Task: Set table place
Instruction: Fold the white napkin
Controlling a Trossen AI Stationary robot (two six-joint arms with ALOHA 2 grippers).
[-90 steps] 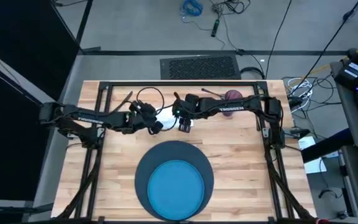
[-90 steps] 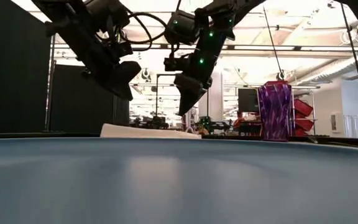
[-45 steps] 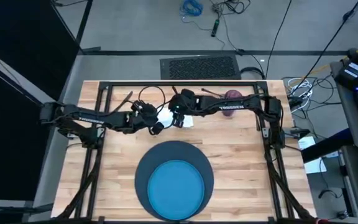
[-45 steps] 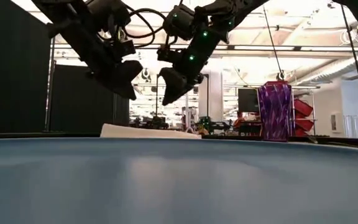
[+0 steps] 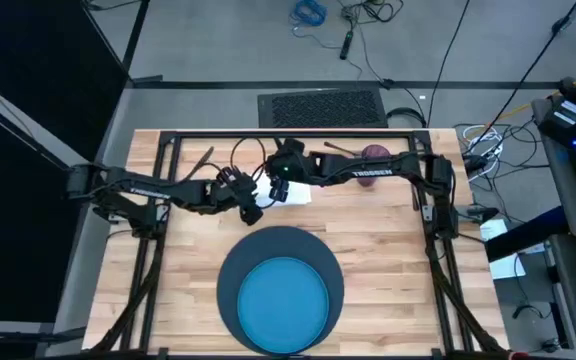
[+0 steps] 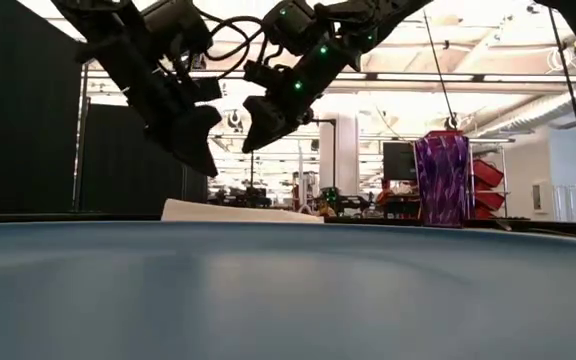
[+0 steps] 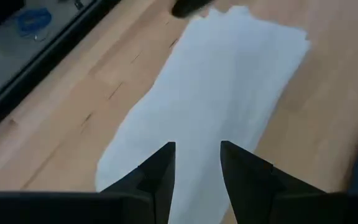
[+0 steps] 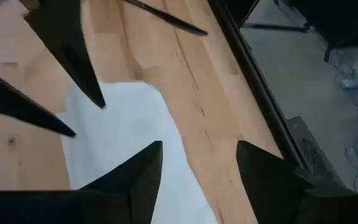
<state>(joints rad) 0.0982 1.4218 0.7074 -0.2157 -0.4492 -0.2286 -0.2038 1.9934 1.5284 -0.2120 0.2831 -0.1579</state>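
**Napkin: both end effectors poised above it at the far edge of the desk**

The napkin (image 5: 290, 194) lies flat on the desk (image 5: 388, 250) near its far edge, just left of centre, well apart from the navy mat (image 5: 280, 288) and the blue plate (image 5: 282, 303) at the near edge. We judge that the napkin waits there to be picked up and carried to the place setting. The purple cup (image 5: 374, 157) stands far right, beside the frame.

We see the left end effector (image 5: 251, 207) reaching in from the left, pitched steeply down over the napkin's left end, fingers (image 7: 160, 171) apart and clear of the cloth. The right end effector (image 5: 277, 187) reaches in from the right, angled down towards the far end, fingers (image 8: 143, 177) apart and holding nothing. In the low view both hang above the napkin, tips close together but not touching.
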